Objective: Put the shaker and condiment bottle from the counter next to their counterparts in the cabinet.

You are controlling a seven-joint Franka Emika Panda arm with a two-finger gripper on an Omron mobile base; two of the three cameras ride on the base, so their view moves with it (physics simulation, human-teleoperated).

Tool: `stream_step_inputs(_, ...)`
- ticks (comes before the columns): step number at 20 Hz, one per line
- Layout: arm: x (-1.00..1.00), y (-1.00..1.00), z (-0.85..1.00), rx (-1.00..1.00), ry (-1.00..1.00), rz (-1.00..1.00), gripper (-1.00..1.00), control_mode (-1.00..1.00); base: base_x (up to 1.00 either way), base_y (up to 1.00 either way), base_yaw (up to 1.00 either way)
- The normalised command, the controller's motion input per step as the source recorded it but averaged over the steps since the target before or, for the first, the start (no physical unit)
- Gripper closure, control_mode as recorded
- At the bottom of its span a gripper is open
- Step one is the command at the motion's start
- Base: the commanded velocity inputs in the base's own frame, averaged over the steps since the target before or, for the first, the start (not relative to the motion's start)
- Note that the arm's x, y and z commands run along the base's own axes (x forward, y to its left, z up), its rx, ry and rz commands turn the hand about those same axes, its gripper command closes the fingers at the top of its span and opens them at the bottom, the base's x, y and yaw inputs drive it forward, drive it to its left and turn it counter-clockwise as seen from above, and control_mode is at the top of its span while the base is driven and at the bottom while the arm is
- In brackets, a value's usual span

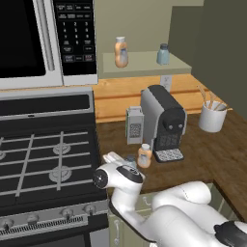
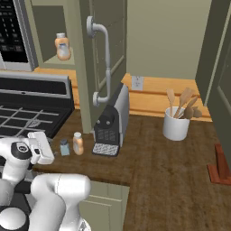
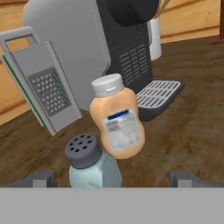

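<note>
Gripper [image 3: 112, 179] jaws wide, fingertips [image 3: 37, 179] barely showing, straddling shaker [image 3: 91, 162] without contact. Shaker on counter [image 1: 212, 154], partly hidden behind arm in left base view. Condiment bottle [image 3: 117, 122] just beyond it, near coffee machine [image 1: 164, 120] and grater [image 3: 46, 83]. Counterparts: bottle [image 1: 121, 52] and second shaker [image 1: 163, 54] on cabinet [image 1: 144, 62] shelf.

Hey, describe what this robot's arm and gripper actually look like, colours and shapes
The arm is glossy white, built of thick rounded segments joined by dark grey to black joint caps, one round black disc at the wrist. The gripper ends in two small dark grey, blocky finger tips. The hand is a white boxy block. No cables show.
</note>
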Motion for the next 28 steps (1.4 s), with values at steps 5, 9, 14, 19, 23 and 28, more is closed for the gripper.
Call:
stream_step_inputs(5,0.15,0.10,-0.17,0.00,0.00,-0.02,-1.00,-1.00,0.00,0.00,0.00)
stream_step_inputs(9,0.21,0.14,-0.10,0.00,0.00,-0.04,-1.00,-1.00,0.00,0.00,0.00)
stream_step_inputs(14,0.18,0.04,-0.06,0.00,0.00,-0.04,-1.00,-1.00,0.00,0.00,0.00)
stream_step_inputs(19,0.13,0.00,-0.06,0.00,0.00,0.00,-1.00,-1.00,0.00,0.00,0.00)
stream_step_inputs(23,0.06,-0.02,-0.10,0.02,0.00,0.00,-1.00,-1.00,0.00,0.00,0.00)
stream_step_inputs(28,0.00,-0.13,-0.13,0.04,0.00,0.00,-1.00,-1.00,0.00,0.00,0.00)
